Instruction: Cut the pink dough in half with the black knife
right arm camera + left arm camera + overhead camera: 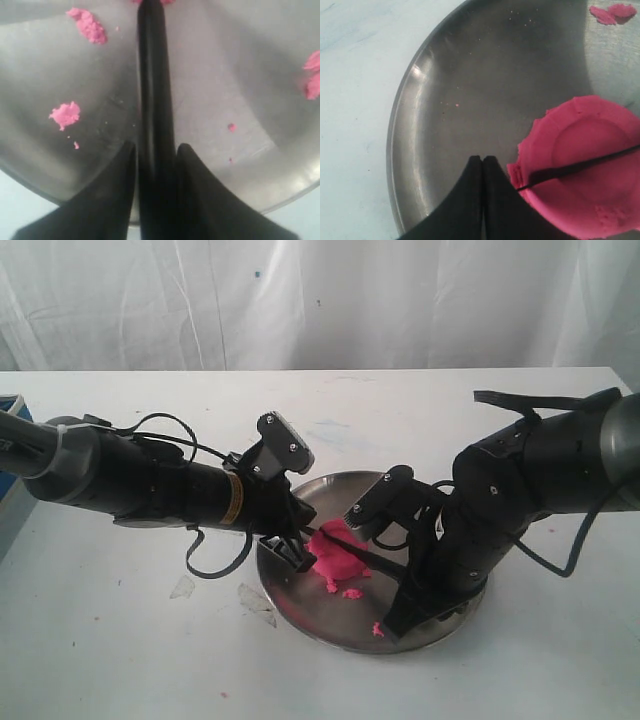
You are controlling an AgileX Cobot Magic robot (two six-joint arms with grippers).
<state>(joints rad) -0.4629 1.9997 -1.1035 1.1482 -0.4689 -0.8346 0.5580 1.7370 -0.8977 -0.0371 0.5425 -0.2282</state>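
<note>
The pink dough (338, 554) lies as one round puck on the steel plate (440, 625); up close the pink dough (585, 165) shows a shallow round dent on top. The black knife (154, 90) runs from my right gripper (155, 150), which is shut on its handle, toward the puck. Its thin blade (580, 167) lies across the top of the dough, tip at the puck's edge. My left gripper (483, 160) is shut with nothing in it, right beside the dough's rim. In the exterior view the left gripper (296, 552) touches the puck's left side and the right gripper (392, 612) sits low over the plate's front.
Small pink crumbs (65, 115) lie scattered on the steel plate (260, 75), more crumbs (350, 592) in front of the puck. A blue box (8, 490) stands at the table's left edge. Bits of clear tape (256, 600) lie on the white table beside the plate.
</note>
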